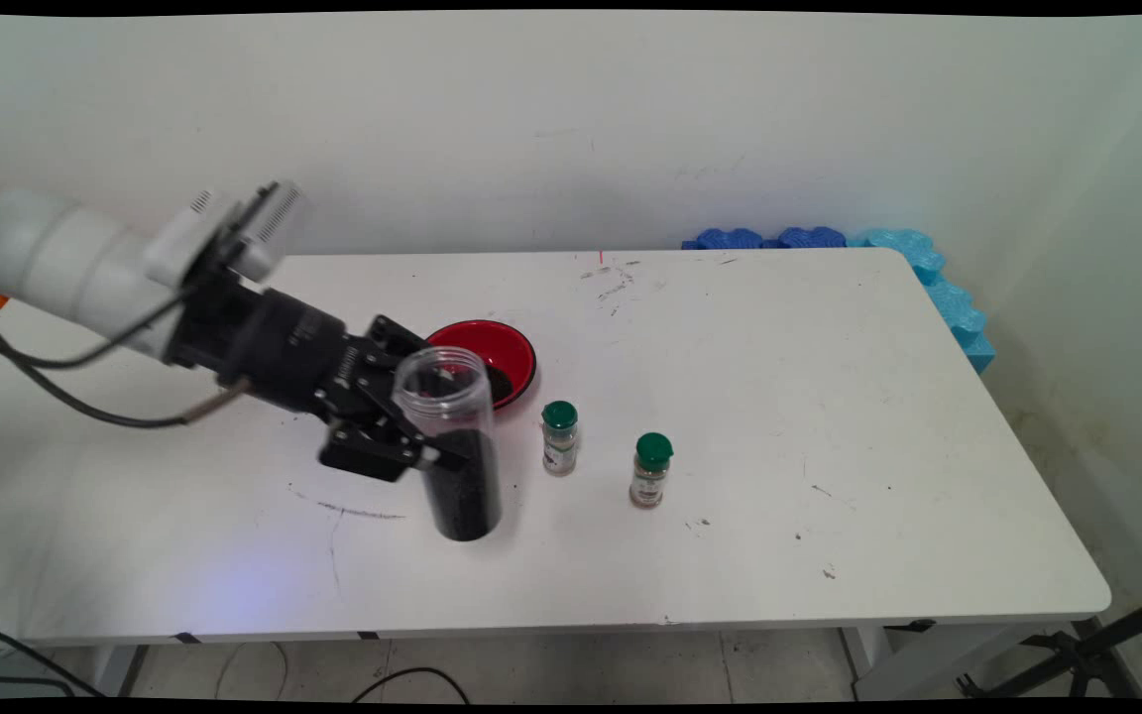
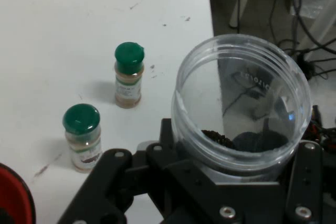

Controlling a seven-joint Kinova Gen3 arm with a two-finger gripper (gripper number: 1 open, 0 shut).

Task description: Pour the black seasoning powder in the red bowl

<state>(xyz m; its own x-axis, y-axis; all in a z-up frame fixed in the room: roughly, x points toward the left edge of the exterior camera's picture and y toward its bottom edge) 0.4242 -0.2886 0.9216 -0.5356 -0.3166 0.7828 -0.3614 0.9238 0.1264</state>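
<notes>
My gripper (image 1: 422, 436) is shut on a clear plastic jar (image 1: 454, 446) that holds dark grains in its lower half. The jar has no lid and stands nearly upright, its base at or just above the white table (image 1: 779, 416). In the hand view the jar (image 2: 241, 103) fills the space between the black linkage, its open mouth toward the camera. Just behind the jar sits a red bowl (image 1: 507, 349) with some dark grains in it. Two small green-capped spice bottles (image 1: 559, 438) (image 1: 650, 470) stand to the jar's right; both spice bottles (image 2: 82, 137) (image 2: 128, 74) show in the hand view too.
Blue foam pieces (image 1: 918, 263) line the table's far right corner and right edge. Black cables (image 1: 65, 382) hang from the arm over the table's left part. Pen marks and specks dot the tabletop.
</notes>
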